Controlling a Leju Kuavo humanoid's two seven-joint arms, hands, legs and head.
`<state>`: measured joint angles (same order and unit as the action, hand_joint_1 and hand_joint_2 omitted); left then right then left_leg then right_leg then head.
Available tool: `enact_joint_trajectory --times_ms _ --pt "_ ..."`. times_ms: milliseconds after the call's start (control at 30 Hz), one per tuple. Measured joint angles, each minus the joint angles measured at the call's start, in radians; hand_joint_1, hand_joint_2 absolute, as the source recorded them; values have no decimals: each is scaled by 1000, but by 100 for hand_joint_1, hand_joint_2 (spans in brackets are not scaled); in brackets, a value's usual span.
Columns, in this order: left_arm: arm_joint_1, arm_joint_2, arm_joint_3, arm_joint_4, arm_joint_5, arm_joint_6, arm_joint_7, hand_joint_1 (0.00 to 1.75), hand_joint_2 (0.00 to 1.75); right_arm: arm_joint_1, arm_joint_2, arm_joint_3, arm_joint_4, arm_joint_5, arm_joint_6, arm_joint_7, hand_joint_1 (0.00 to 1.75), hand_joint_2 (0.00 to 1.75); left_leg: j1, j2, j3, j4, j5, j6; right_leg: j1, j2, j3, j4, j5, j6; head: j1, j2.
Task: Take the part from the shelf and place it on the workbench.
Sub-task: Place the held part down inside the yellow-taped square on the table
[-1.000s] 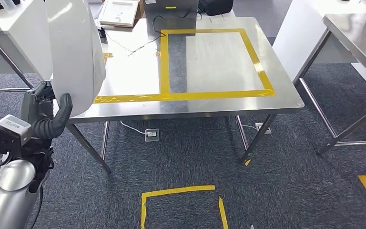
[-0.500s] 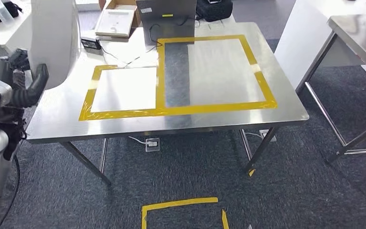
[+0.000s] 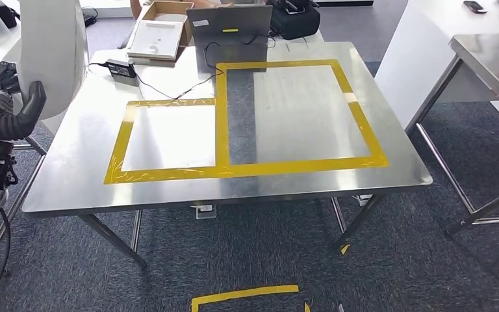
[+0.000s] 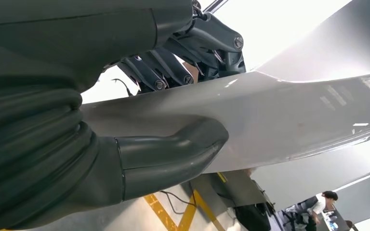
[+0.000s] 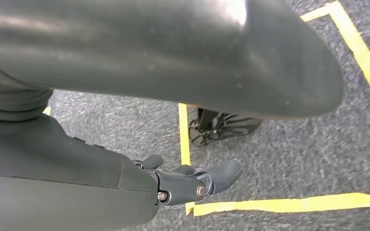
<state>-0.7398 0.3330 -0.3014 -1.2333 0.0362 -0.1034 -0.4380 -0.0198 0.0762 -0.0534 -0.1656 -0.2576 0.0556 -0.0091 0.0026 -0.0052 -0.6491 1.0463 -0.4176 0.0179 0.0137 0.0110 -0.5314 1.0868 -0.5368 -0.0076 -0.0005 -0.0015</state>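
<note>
Workbench [image 3: 71,175] of bare steel stands just beside the left hand [image 3: 14,117], carrying two yellow tape rectangles [image 3: 224,170], one laptop [image 3: 229,29] and one open box [image 3: 159,29] at its far edge. One part [image 3: 52,52], a large, smooth, white curved panel, is clasped upright in the left hand, thumb [image 4: 171,154] pressed against its face. The right hand [image 5: 192,183] hangs with fingers apart, holding nothing, over carpet [image 5: 279,159] marked with yellow tape.

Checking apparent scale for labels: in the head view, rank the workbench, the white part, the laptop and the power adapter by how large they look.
1. workbench
2. white part, inflated by nearness to the camera
3. laptop
4. power adapter
</note>
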Motion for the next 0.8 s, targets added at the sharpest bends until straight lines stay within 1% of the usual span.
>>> enact_joint_trajectory --times_ms 33,67,100,133,167,200,233,300,333,367,400,433,467,500,533,567,633,667,700,733,767,800 --pt "-3 -1 0 2 -1 0 0 175 175 -2 0 0 0 0 -1 0 0 0 2 0 8 0 -2 5 -1 -1 -17 33 -5 5 1 0" --pt "-6 -1 1 4 -3 0 1 175 175 -4 0 0 0 0 -2 2 0 0 2 1 13 0 -7 8 -4 -3 -53 87 -21 12 3 0" --pt "-9 -2 1 6 -5 0 2 175 175 -5 0 0 0 0 -2 3 0 0 1 0 16 0 -13 10 -6 -4 -96 145 -46 18 4 0" --pt "-10 -4 1 8 -8 0 4 175 175 -6 0 1 0 0 -2 6 0 0 1 0 20 0 -19 11 -8 -4 -137 192 -73 22 4 0" --pt "-11 -5 1 12 -10 0 5 175 175 -6 0 1 0 0 -2 8 0 0 0 -1 25 0 -26 11 -9 -5 -170 221 -92 25 4 0" --pt "-10 -6 1 14 -12 0 6 175 175 -5 0 1 0 0 -2 10 0 0 -1 -2 32 1 -33 10 -9 -5 -183 212 -88 24 4 0" --pt "-10 -7 1 17 -13 0 6 175 175 -4 0 1 0 0 -2 12 0 0 -2 -2 41 1 -41 10 -8 -5 -178 170 -59 20 4 0" --pt "-11 -8 1 19 -16 0 7 175 175 -3 0 1 0 0 -2 12 0 0 -5 -2 62 1 -57 7 -3 -4 -139 41 37 6 4 0" --pt "-12 -9 1 21 -16 0 6 175 175 -3 0 1 0 0 -2 12 0 0 -6 -3 71 0 -64 4 1 -3 -124 -7 60 -2 3 0" --pt "-14 -11 1 23 -17 0 7 175 175 -3 -1 1 0 1 -2 13 0 0 -7 -4 78 -2 -70 0 5 -1 -112 -35 73 -10 3 0" --pt "-15 -12 1 26 -17 0 8 175 175 -3 -1 1 0 1 -2 14 0 0 -6 -4 83 2 -70 -7 7 0 -106 -45 79 -17 2 0" --pt "-17 -13 2 29 -18 0 8 175 175 -3 -1 1 0 1 -2 14 0 0 -7 -6 87 9 -69 -14 8 0 -100 -49 75 -23 2 0" --pt "-18 -14 2 32 -18 0 9 175 175 -3 0 1 0 1 -2 15 0 0 -7 -6 87 19 -70 -20 5 0 -88 -56 87 -28 2 0" --pt "-20 -14 3 34 -18 0 9 175 175 -3 1 1 0 1 -3 15 0 0 -7 -5 83 36 -74 -26 3 -1 -79 -61 94 -33 2 0" --pt "-24 -14 3 35 -18 0 9 175 175 -4 1 1 0 2 -3 16 0 0 -6 -4 72 60 -88 -31 0 -2 -72 -64 93 -36 0 0" --pt "-27 -14 4 36 -19 0 9 175 175 -6 2 1 0 2 -3 17 0 0 -4 -3 51 97 -111 -35 -2 -3 -66 -67 93 -39 -1 0" --pt "-29 -15 4 41 -21 0 10 175 175 -8 2 1 0 3 -3 20 0 0 2 -2 -10 196 -160 -43 -4 0 -65 -66 88 -42 -3 0" --pt "-25 -16 4 45 -23 0 10 175 175 -8 2 1 0 3 -3 21 0 0 5 -2 -37 231 -170 -47 -6 4 -64 -65 85 -40 -3 0" --pt "-20 -17 4 48 -25 0 10 175 175 -7 2 1 0 3 -3 21 0 0 8 -2 -51 238 -162 -50 -9 9 -62 -63 80 -37 -3 0" --pt "-17 -17 5 52 -26 0 9 175 175 -6 2 1 0 3 -2 21 0 0 12 -2 -49 212 -134 -55 -13 14 -59 -60 75 -33 -3 0" --pt "-15 -17 6 55 -27 -1 9 175 175 -6 2 1 0 3 -2 21 0 0 16 -5 -32 156 -90 -61 -17 20 -55 -56 70 -28 -3 0" --pt "-14 -17 7 58 -27 -1 7 175 175 -6 2 1 0 3 -2 21 0 0 20 -15 -12 99 -57 -66 -20 26 -52 -52 64 -22 -3 0"
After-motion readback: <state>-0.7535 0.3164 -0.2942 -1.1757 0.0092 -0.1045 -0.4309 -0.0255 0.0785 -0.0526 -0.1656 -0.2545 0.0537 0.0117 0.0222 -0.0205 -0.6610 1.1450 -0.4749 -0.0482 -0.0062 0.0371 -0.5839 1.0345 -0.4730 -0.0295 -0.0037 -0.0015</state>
